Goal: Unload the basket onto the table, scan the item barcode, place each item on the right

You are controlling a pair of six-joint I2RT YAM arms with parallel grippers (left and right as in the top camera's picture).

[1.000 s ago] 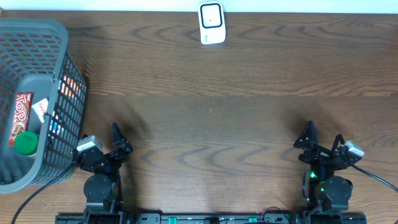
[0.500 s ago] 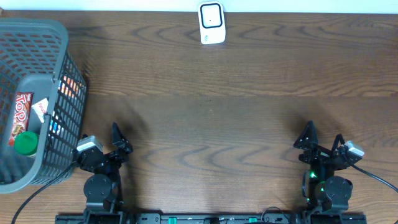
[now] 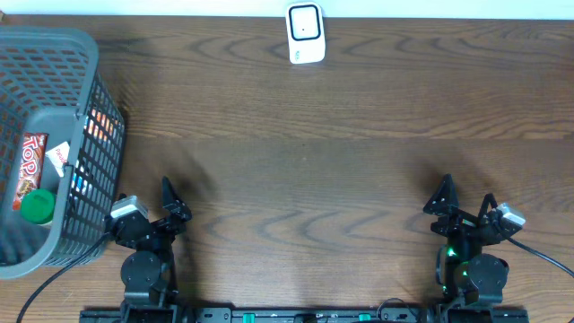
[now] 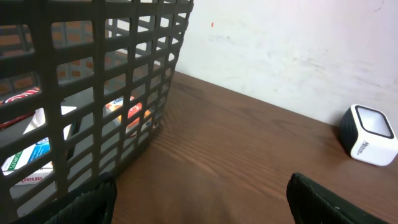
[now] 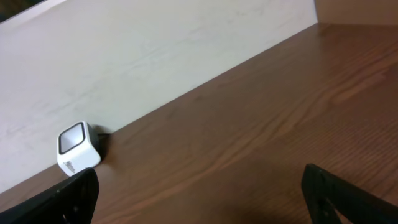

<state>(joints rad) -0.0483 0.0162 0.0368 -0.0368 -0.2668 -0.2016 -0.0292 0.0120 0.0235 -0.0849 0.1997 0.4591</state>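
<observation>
Left gripper (image 4: 200,203) hovers above the near edge of the wooden table (image 3: 296,161), fingers spread wide with nothing between them. The right gripper (image 5: 202,200) sits well apart on the opposite side, equally spread and empty. Just beside the left arm stands a grey mesh basket (image 3: 56,38) holding the items: a red wrapper (image 3: 30,169), a green lid (image 3: 38,206) and other packets seen through the mesh. Farthest off, the white barcode scanner (image 3: 305,34) stands at the far edge, against the pale wall (image 5: 155,50).
</observation>
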